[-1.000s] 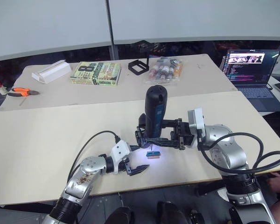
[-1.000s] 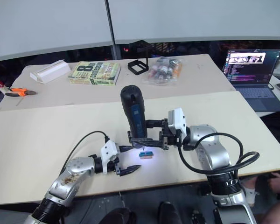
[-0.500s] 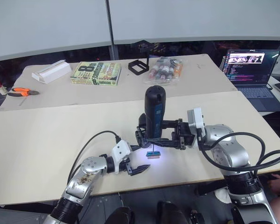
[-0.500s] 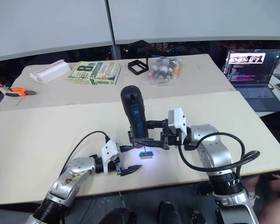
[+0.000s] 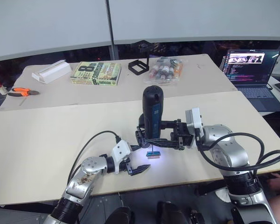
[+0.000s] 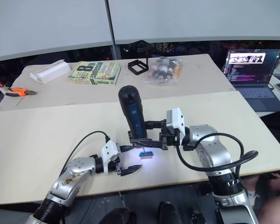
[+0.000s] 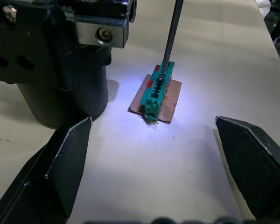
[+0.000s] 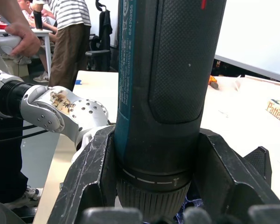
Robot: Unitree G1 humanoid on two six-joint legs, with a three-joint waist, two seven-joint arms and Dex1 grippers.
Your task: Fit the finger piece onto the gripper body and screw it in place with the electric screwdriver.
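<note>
The electric screwdriver point(image 5: 152, 109), a thick black cylinder with a blue side strip, stands nearly upright over the near table. My right gripper point(image 5: 151, 138) is shut around its lower barrel point(image 8: 163, 154). Its thin metal bit point(image 7: 171, 30) touches a small green-and-tan block point(image 7: 157, 91) lying in a bright patch of light. My left gripper point(image 5: 141, 157) rests open on the table just to the left of that block, one finger point(image 7: 65, 158) on each side and apart from it.
On the far table lie a book point(image 5: 95, 73), a black square frame point(image 5: 138, 66), a bag of small bottles point(image 5: 165, 69), a white box point(image 5: 51, 71) and orange pliers point(image 5: 21, 92). A laptop point(image 5: 249, 70) sits at the right. A person point(image 8: 70, 28) stands beyond the table.
The screwdriver's top has leaned slightly to the left, with the bit still on the green block. My left gripper has stayed where it was.
</note>
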